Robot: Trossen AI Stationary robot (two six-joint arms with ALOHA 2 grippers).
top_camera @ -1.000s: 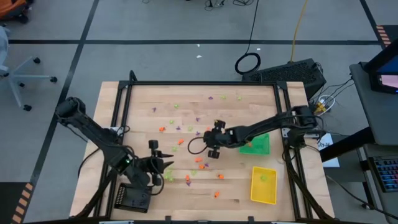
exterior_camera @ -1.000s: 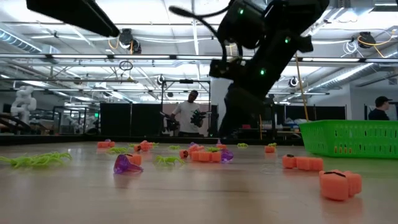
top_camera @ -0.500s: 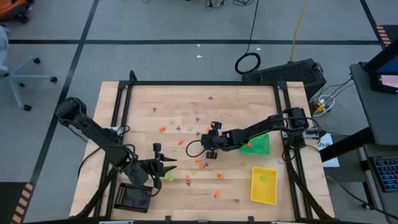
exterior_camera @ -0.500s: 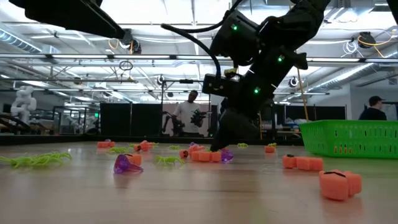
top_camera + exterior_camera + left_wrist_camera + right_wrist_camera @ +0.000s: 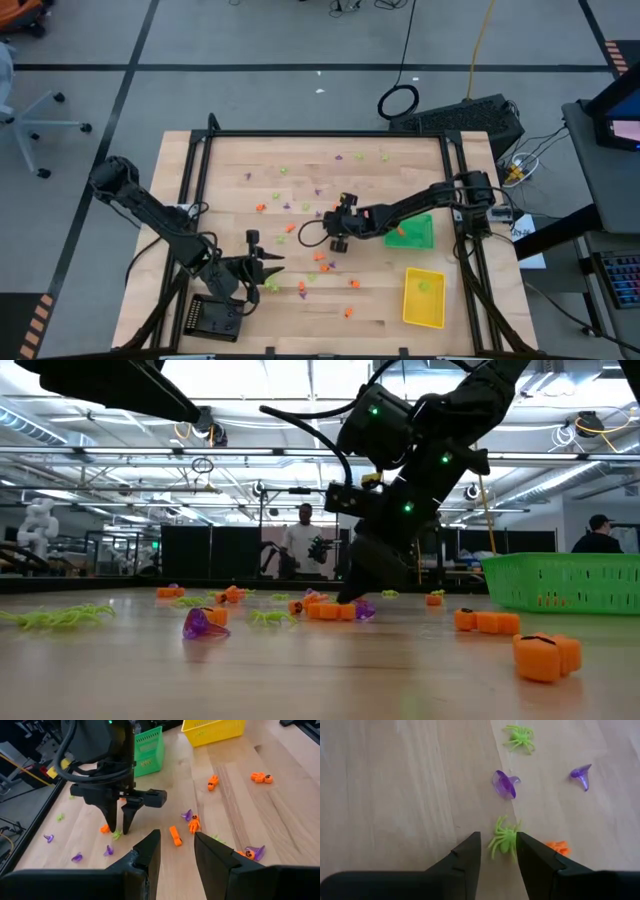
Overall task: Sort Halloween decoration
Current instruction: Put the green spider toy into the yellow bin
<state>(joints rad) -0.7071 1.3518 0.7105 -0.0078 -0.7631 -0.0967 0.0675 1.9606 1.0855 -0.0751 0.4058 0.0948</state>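
Right claw, parted, straddles a green spider lying lengthwise between its fingers.

Both arms are showing matte black segmented links with rounded joint housings. Right hand is carrying two slim tapered black fingers under a boxy black wrist block; green status LEDs are glowing on the housing just above it. A black cable is looping out beside the right hand and running back along the forearm. Left hand is showing the same black build, with thin cables trailing behind it along the arm. Seen close, the left fingers are reading as flat, broad black plastic with bevelled edges and a slight sheen; right fingers are looking identical.
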